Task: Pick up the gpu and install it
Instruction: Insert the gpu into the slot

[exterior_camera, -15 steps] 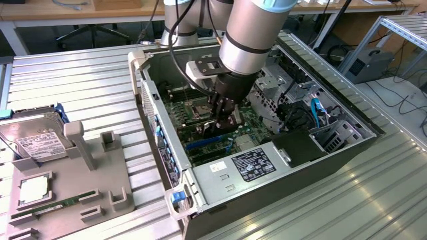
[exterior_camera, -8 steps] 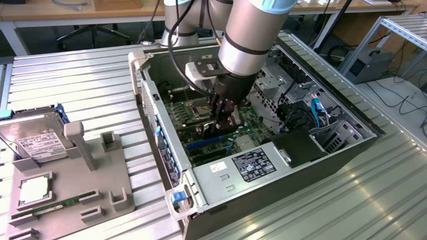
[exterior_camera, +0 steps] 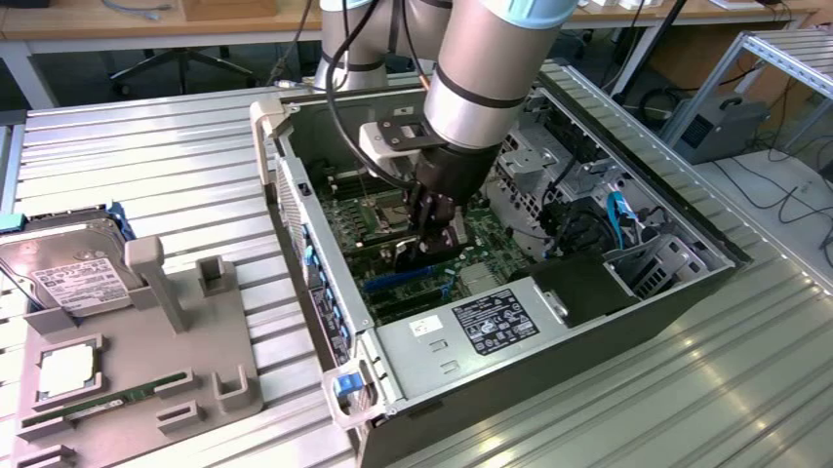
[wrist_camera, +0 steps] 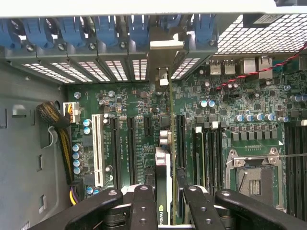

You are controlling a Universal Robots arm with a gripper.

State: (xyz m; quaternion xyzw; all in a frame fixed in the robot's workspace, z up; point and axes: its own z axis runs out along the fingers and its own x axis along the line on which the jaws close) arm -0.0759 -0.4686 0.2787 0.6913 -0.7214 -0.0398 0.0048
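Observation:
My gripper [exterior_camera: 434,237] reaches down into the open computer case [exterior_camera: 302,210], over the green motherboard [exterior_camera: 377,210]. It is shut on the gpu [exterior_camera: 424,255], which shows as a dark card between the fingers. In the wrist view the gpu [wrist_camera: 164,160] stands edge-on between the two black fingers [wrist_camera: 144,207]. The gripper [wrist_camera: 166,208] holds it over the black expansion slots [wrist_camera: 129,148]. The card's silver end bracket [wrist_camera: 166,48] reaches the row of rear slot openings. Whether the card's edge sits in a slot I cannot tell.
A silver hard drive [exterior_camera: 65,265], a processor chip [exterior_camera: 65,370] and a green memory stick [exterior_camera: 98,402] lie on the grey fixture [exterior_camera: 195,363] at the exterior view's left. Inside the case are the power supply [exterior_camera: 501,317], the processor socket [wrist_camera: 252,176], blue slot latches [wrist_camera: 106,28] and a white slot [wrist_camera: 98,148].

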